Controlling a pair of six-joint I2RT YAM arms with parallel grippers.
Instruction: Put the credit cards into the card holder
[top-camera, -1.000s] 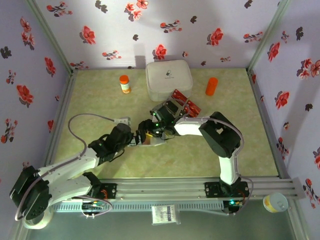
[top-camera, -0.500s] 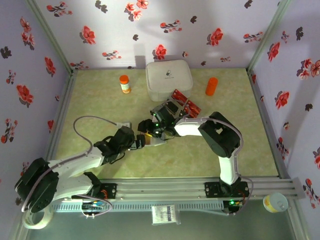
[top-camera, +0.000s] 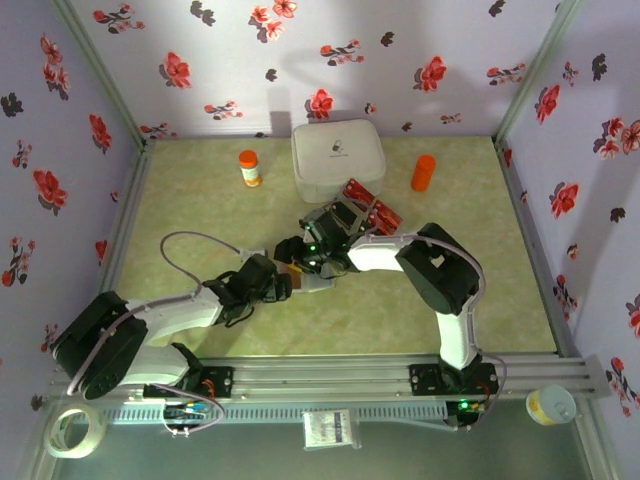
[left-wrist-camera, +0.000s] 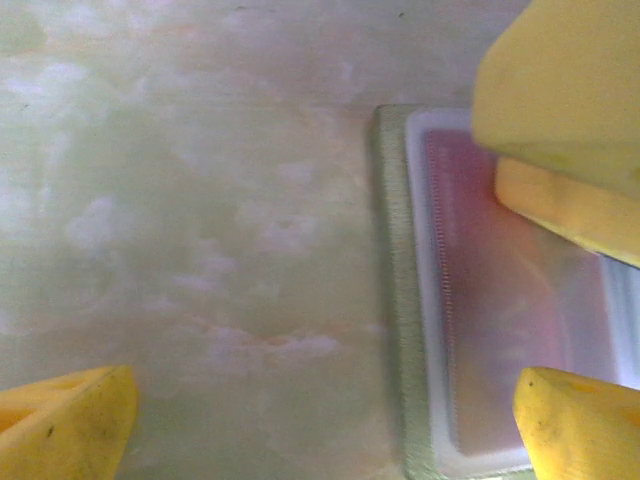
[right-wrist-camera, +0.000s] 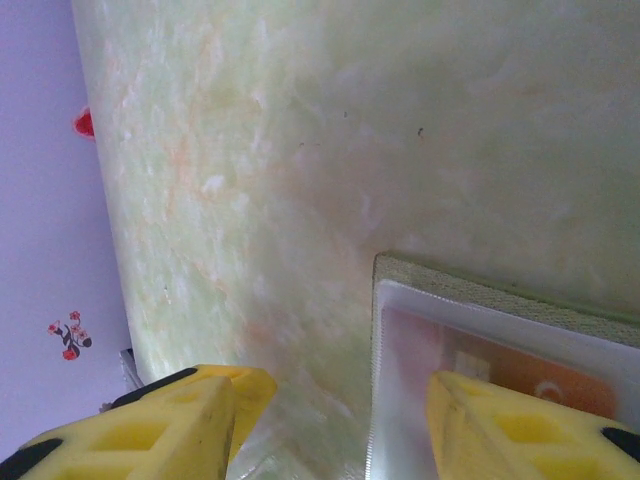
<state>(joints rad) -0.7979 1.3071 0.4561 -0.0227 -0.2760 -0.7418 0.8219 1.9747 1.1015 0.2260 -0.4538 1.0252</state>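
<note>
Left gripper (left-wrist-camera: 325, 428) spread wide, empty, straddling the edge of the open card holder (left-wrist-camera: 392, 300) lying flat on the green table (left-wrist-camera: 200, 200). Right gripper (right-wrist-camera: 335, 425) half-spread, gripping nothing, over the same holder's corner. A red credit card (left-wrist-camera: 500, 330) sits under its clear sleeve (left-wrist-camera: 430, 300).

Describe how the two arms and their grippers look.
The left arm and right arm are built of white links with bulky black joints. A thin grey cable loops off the left one. The left gripper and right gripper have chunky bright yellow fingers.
</note>
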